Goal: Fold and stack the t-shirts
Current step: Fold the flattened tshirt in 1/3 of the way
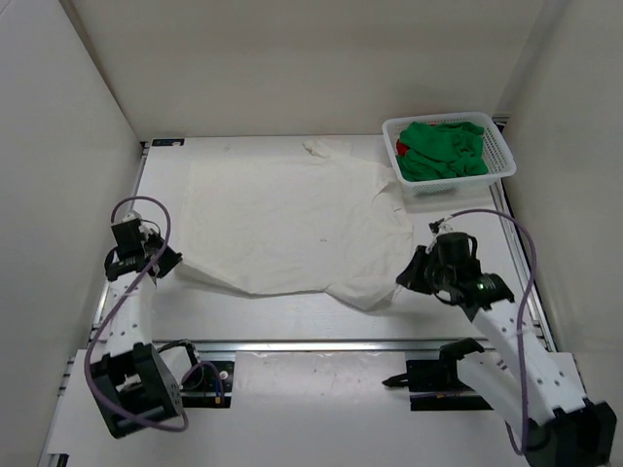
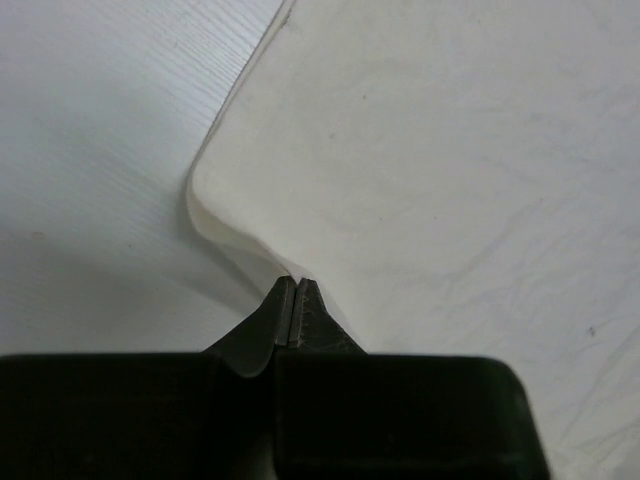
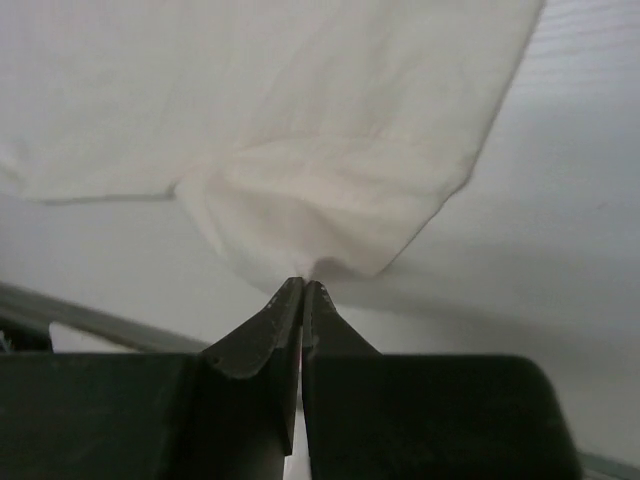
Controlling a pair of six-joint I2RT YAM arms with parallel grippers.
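A cream-white t-shirt (image 1: 292, 219) lies spread flat over the middle of the table. My left gripper (image 1: 173, 261) is shut on its near left corner, and in the left wrist view the cloth edge (image 2: 240, 235) curls up into the closed tips of that gripper (image 2: 292, 285). My right gripper (image 1: 402, 280) is shut on the near right sleeve, where the fabric (image 3: 330, 215) puckers into the tips of the right gripper (image 3: 302, 286). A green t-shirt (image 1: 443, 151) is bunched in the basket, with a bit of the red t-shirt (image 1: 401, 148) showing beside it.
The white mesh basket (image 1: 501, 161) stands at the back right corner. A metal rail (image 1: 341, 345) runs along the near edge between the arm bases. White walls enclose the table on the left, back and right.
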